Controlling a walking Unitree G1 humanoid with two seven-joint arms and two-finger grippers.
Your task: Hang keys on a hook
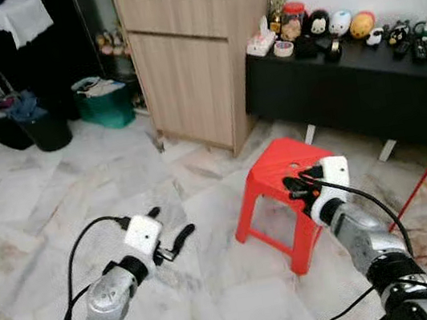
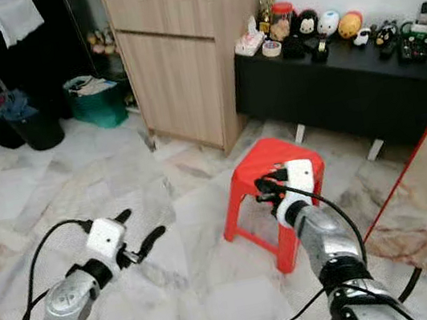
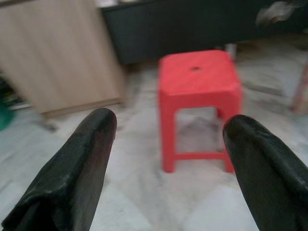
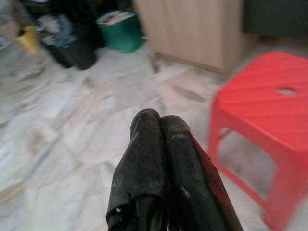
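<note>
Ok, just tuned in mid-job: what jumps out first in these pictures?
The red plastic stool stands out on the pale marble floor, just ahead of the robot, near the wooden cabinet. The right gripper hovers at the stool with its fingers pressed together, while the left gripper hangs over bare floor, fingers spread apart. Behind, a black shelf carries a row of small figurines.

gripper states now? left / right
Left gripper: open, holding nothing, raised over the floor.
Right gripper: fingers pressed shut, nothing visible between them, near the red stool.
</note>
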